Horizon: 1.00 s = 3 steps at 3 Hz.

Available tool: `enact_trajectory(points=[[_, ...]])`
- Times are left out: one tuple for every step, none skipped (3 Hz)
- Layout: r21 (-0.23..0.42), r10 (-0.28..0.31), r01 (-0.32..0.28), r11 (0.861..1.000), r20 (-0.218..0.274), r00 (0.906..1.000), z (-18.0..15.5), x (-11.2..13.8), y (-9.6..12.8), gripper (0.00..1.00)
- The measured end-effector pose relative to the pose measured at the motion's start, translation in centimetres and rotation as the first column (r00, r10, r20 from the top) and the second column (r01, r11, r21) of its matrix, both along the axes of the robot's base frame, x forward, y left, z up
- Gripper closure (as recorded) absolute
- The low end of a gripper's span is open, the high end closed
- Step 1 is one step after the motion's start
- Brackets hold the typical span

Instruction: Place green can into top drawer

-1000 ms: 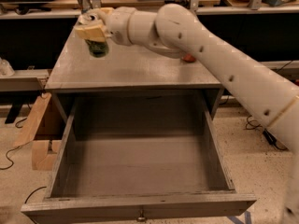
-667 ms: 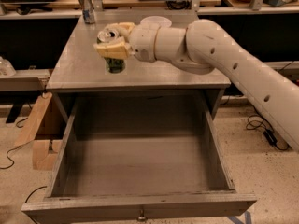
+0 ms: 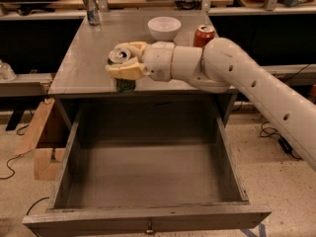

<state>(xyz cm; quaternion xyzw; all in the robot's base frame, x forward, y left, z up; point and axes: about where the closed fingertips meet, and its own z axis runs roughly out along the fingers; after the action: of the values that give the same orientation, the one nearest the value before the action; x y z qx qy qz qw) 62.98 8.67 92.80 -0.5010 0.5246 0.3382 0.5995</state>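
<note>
My gripper is shut on the green can, its tan fingers wrapped around the can's upper part. The silver top with pull-tab shows between the fingers, and the green patterned bottom hangs below them. The can is held upright in the air at the front edge of the grey tabletop, above the back of the top drawer. The drawer is pulled fully out, wide, shallow and grey, with a small brass knob on its front panel. Its inside holds nothing.
A white bowl and a red cola can stand on the tabletop behind my arm. A slim silver-blue can stands at the back left corner. Cardboard pieces lean by the left side of the cabinet. Cables lie on the floor.
My gripper has carried the green can from the back left of the tabletop forward and to the right, to the table's front edge over the open drawer.
</note>
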Motion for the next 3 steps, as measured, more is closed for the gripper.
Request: enact_trajectory(points=[[0.026,0.0,0.0,1.0,-0.001,1.0,-1.4,-2.0,0.8,1.0],[0.03,0.05,-0.049,0.998,-0.025,0.9985,-5.4,-6.4,2.3,1.0],[0.039,0.104,-0.102,0.994,-0.047,0.9935,-9.1,-8.5,3.3,1.0]])
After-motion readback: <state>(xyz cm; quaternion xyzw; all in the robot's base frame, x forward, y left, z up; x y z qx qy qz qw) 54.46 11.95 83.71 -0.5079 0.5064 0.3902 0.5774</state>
